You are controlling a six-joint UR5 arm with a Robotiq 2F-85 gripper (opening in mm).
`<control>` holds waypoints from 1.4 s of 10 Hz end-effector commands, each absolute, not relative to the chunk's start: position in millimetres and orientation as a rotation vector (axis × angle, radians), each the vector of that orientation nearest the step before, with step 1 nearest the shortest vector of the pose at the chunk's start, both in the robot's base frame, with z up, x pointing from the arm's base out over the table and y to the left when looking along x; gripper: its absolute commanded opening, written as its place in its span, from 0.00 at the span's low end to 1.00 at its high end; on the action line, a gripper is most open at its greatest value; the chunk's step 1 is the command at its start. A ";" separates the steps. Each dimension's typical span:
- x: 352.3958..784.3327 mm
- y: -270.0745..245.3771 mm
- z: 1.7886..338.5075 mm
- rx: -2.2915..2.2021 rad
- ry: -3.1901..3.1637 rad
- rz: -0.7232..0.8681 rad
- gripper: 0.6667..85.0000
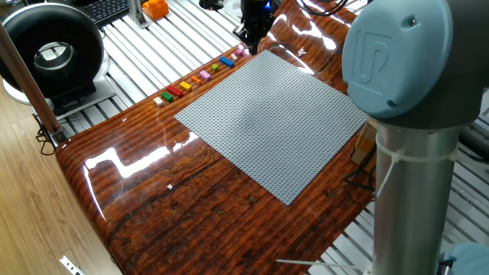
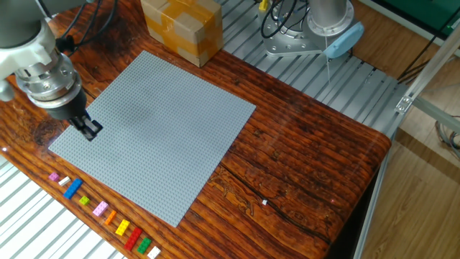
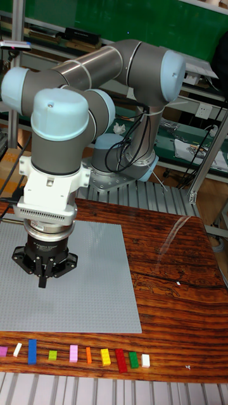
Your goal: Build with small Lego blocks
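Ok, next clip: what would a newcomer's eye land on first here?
Probably the big grey studded baseplate filling the middle of the wooden table, with nothing built on it. Next, the gripper poised over the baseplate's corner nearest the bricks. Then the small Lego blocks, lined up in a colourful row along the table edge beside the baseplate.

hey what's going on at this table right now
A robot arm's gripper hovers over one corner of the grey baseplate, with no brick visible in its fingers. The small Lego blocks lie in a row on the table beside the plate's edge, and nothing is built on the plate yet.
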State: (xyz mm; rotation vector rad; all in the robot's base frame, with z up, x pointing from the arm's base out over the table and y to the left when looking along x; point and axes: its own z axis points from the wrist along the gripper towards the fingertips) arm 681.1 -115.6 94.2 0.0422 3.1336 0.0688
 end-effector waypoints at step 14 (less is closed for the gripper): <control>758.0 -147.0 81.4 -0.112 3.056 0.058 0.00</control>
